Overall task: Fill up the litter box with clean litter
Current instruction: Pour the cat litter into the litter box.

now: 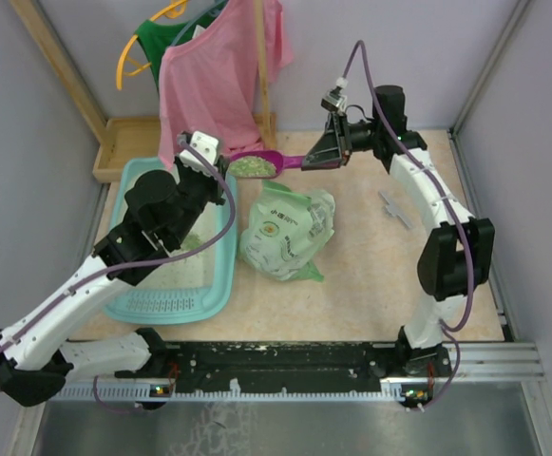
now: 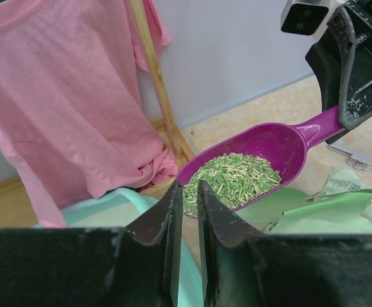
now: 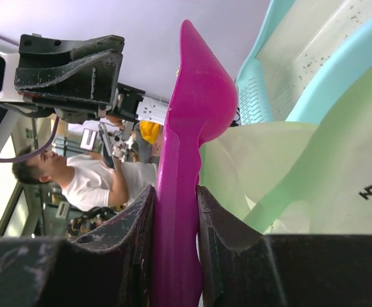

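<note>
- Clean litter (image 2: 234,176): short olive-green and pale pellets heaped in the magenta scoop (image 2: 288,142), just past the light-teal litter box's (image 1: 226,249) far right corner.
- Right gripper (image 3: 176,192) clamps the scoop handle.
- Left gripper (image 2: 186,188) is nearly closed and holds nothing.

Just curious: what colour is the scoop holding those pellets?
The scoop is magenta, clearest in the left wrist view.
</note>
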